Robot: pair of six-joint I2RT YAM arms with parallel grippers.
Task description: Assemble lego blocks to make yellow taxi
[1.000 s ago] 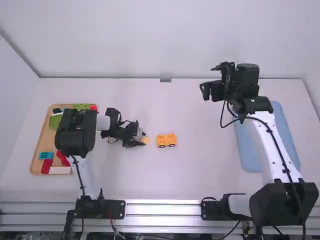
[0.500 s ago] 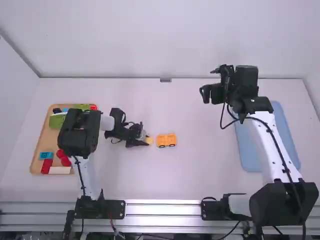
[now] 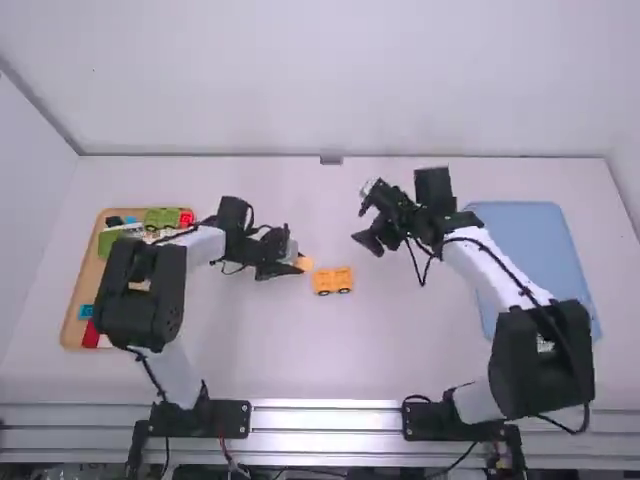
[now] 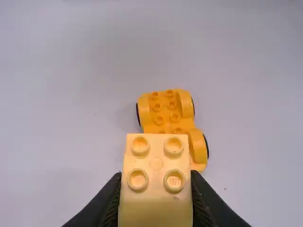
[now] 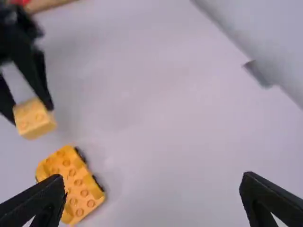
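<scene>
While your left gripper (image 3: 297, 264) is pinched on a pale yellow block (image 4: 156, 156), you can see the block's four studs in the left wrist view, but its near end is cut off by the edge. The two fingers press its opposite sides, and much of them runs out of that view. The yellow wheeled base (image 3: 333, 280) sits on the white table (image 3: 300, 350), near the held block; your right wrist view shows a gap between the two. In the left wrist view the block covers one corner of the base, so you get three of its wheels and only some of its studs. In the right wrist view one finger of your right gripper (image 3: 362, 218) overlaps the edge of the base.

That right gripper has its fingers wide apart with nothing between them, beyond the base and to its right in the high view.

Your left arm (image 3: 145, 290) hides part of the wooden tray (image 3: 74, 315) at the left, so you can't count the blocks in it. Green blocks (image 3: 164, 216), red blocks (image 3: 90, 336) and a blue block (image 3: 86, 311) peek out around the arm. On the right, your right arm (image 3: 500, 270) partly covers a blue mat (image 3: 535, 235).
</scene>
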